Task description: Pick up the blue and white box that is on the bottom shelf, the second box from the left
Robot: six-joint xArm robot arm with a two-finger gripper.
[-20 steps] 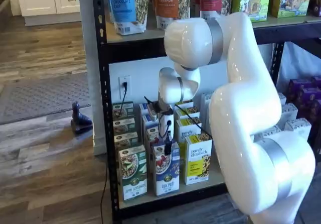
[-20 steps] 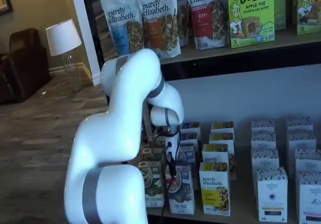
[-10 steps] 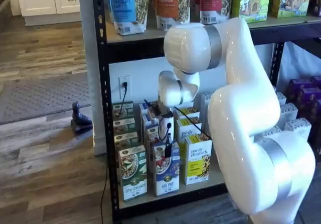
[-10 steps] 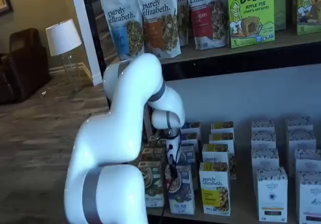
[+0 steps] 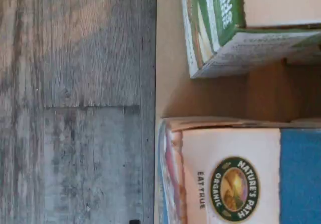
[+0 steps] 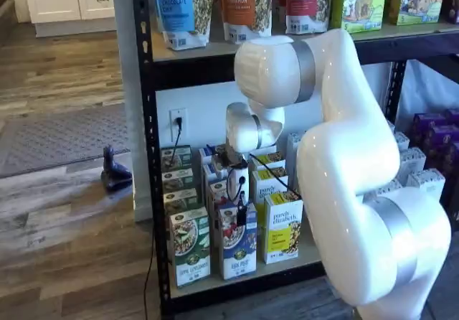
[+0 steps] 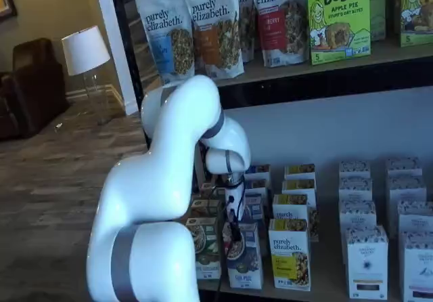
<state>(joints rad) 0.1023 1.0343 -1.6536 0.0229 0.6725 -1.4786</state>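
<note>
The blue and white box (image 6: 238, 242) stands at the front of the bottom shelf (image 6: 237, 283), between a green-and-white carton (image 6: 191, 247) and a yellow carton (image 6: 282, 227). It also shows in a shelf view (image 7: 243, 256). In the wrist view its white and blue top with a round Nature's Path logo (image 5: 234, 188) fills the near part of the picture. My gripper (image 6: 242, 216) hangs just above the box's top edge, also seen in a shelf view (image 7: 234, 231). Only thin black fingers show side-on, so I cannot tell whether there is a gap or whether they touch the box.
Rows of the same cartons stand behind the front ones. White cartons (image 7: 367, 261) fill the shelf to the right. Tall bags (image 7: 215, 24) stand on the upper level. The wrist view shows the green-and-white carton (image 5: 225, 28), the pale shelf board (image 5: 210, 93) and wood floor (image 5: 75, 103).
The arm has come down a little and the gripper has sunk closer to the top of the blue and white box. The boxes have not moved.
</note>
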